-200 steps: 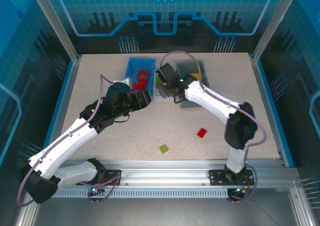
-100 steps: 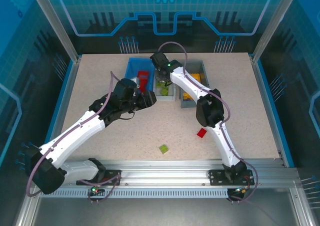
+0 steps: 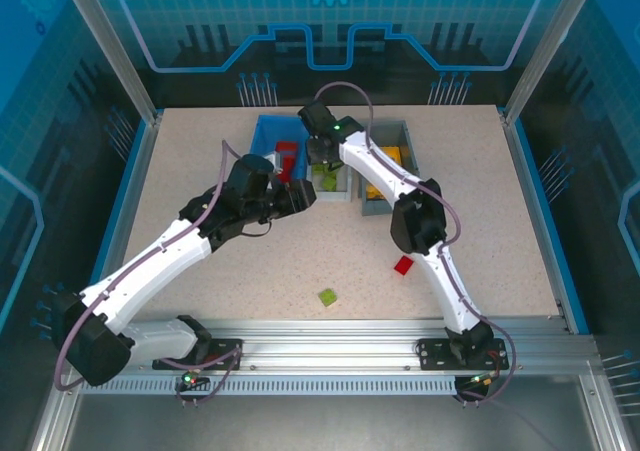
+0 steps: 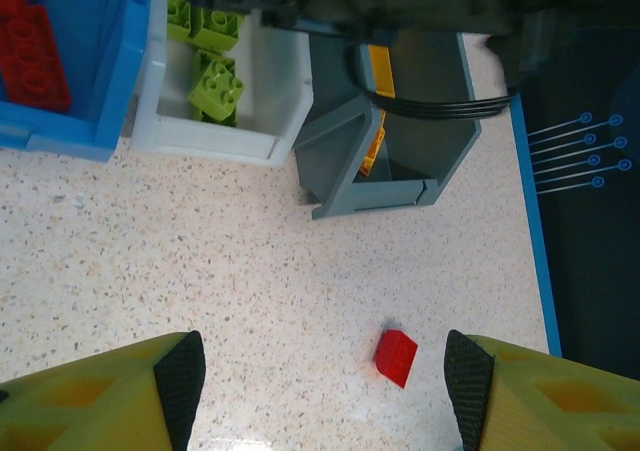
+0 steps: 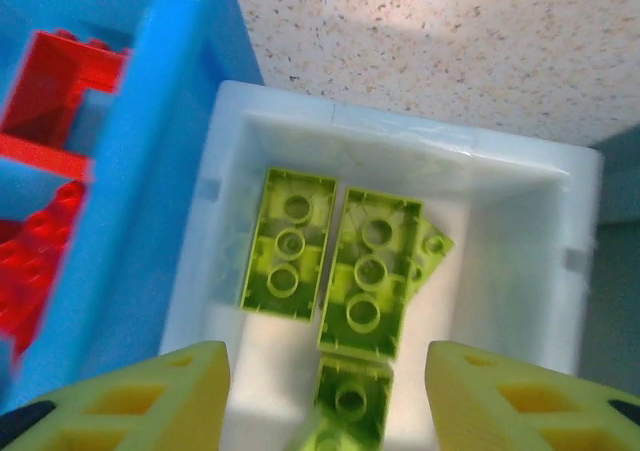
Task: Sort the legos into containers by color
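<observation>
Right wrist view looks straight down into the white bin point(image 5: 400, 136), where two lime green legos point(image 5: 290, 246) lie flat side by side, studs down, with another under one corner. The right gripper point(image 5: 330, 403) hangs above with fingers spread. A further green brick point(image 5: 350, 406) sits between them with a gap on either side. Its lower end is cut off at the frame edge, so I cannot tell whether it rests in the bin or is dropping. The blue bin point(image 5: 170, 171), touching on the left, holds red legos point(image 5: 60, 91).

Left wrist view has the left gripper point(image 4: 325, 376) spread wide and empty over the bench point(image 4: 200, 271), with a loose red brick point(image 4: 396, 356) below. Part of the grey bin point(image 4: 345, 186) is hidden by the right arm point(image 4: 400, 1), leaving some orange pieces point(image 4: 378, 61) visible. In the top view a loose lime brick point(image 3: 327, 297) lies left of and nearer than the red one.

These bricks look light, rigid and smooth-sided. A pinch across two flat opposite walls, below the studs, should hold best. The red one lies skewed, so the jaws probably need squaring to it.
</observation>
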Available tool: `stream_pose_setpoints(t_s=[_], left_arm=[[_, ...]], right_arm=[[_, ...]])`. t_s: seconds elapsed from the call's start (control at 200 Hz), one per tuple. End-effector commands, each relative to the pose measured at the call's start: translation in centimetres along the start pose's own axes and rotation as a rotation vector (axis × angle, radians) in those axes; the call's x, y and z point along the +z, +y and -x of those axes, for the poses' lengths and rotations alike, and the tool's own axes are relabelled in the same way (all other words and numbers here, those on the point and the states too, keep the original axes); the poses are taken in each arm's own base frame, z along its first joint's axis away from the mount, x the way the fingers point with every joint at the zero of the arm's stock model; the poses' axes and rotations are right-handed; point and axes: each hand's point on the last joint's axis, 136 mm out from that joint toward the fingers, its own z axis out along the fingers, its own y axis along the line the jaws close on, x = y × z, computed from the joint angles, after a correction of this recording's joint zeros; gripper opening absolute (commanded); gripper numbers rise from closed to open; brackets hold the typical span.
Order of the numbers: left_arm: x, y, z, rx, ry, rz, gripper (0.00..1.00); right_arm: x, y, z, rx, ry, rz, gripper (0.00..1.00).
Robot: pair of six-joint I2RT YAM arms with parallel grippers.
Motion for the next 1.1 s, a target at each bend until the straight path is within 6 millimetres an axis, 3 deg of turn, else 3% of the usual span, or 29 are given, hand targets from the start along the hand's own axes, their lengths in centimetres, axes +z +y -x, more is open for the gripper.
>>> stream_pose_setpoints(t_s=[0.0, 0.095, 0.37, 0.535, 0.625, 0.82, 1.095], left_arm=[[0.3, -1.5, -2.6, 0.047, 0.074, -0.049, 0.68], [1.9, -3.6, -5.8, 0.178, 0.154, -0.061, 0.68], [8.2, -8.8, -15.3, 0.477, 0.306, -0.071, 0.69], [12.0, -10.8, -19.3, 0.604, 0.356, -0.032, 0.7], [14.3, -10.4, -20.7, 0.654, 0.383, 0.026, 0.72], [18.3, -8.7, -21.7, 0.722, 0.409, 0.151, 0.75], [21.9, -6.8, -22.9, 0.788, 0.432, 0.236, 0.76]], right_arm=[[-9.6, -0.8, 3.7, 0.061, -0.183, 0.038, 0.54], [-14.1, -2.8, 2.0, 0.114, -0.25, 0.064, 0.54], [-25.0, -12.0, -10.5, 0.235, -0.297, 0.109, 0.6], [-31.7, -14.3, -15.4, 0.231, -0.386, 0.27, 0.69], [-34.5, -14.7, -17.3, 0.234, -0.429, 0.369, 0.75], [-38.2, -16.0, -19.4, 0.267, -0.505, 0.468, 0.8], [-37.5, -15.5, -20.4, 0.278, -0.457, 0.497, 0.8]])
